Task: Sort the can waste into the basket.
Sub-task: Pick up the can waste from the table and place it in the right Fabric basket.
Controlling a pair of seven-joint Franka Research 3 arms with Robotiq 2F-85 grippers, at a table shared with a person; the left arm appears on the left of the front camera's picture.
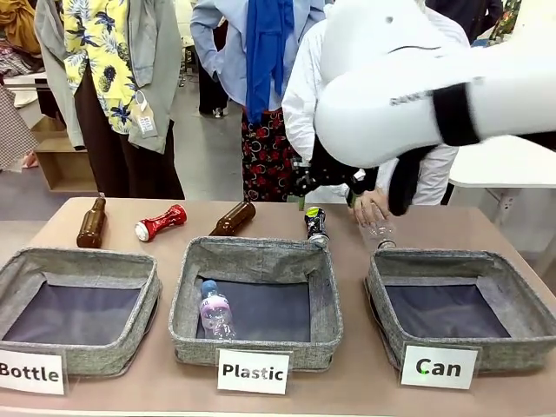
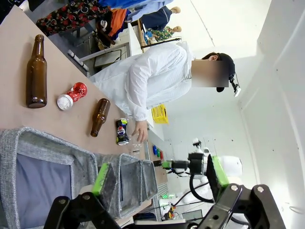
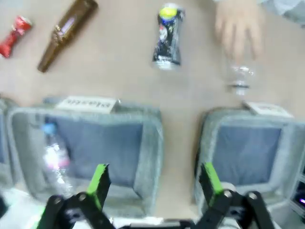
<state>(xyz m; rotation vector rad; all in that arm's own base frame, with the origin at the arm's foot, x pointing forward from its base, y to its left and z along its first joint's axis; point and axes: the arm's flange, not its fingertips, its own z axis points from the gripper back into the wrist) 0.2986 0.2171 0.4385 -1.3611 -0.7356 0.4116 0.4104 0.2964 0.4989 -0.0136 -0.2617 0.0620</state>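
Tabletop (image 1: 352,347) carries red can (image 1: 161,222) at ten o'clock, black can (image 1: 315,224) at twelve, both outside basket (image 1: 452,259) at four; probably light, stiff, slick; pinch the crushed waist; left tool (image 2: 159,172) and right tool (image 3: 155,176) spread, empty.

Tan bench (image 1: 495,230). Far row, left to right: brown bottle (image 1: 91,223), red can (image 1: 161,222), second brown bottle (image 1: 233,219), black can (image 1: 315,225), clear bottle (image 1: 380,233). Near row, set apart: grey "Bottle" basket (image 1: 82,257), "Plastic" basket (image 1: 252,248), "Can" basket (image 1: 430,258)
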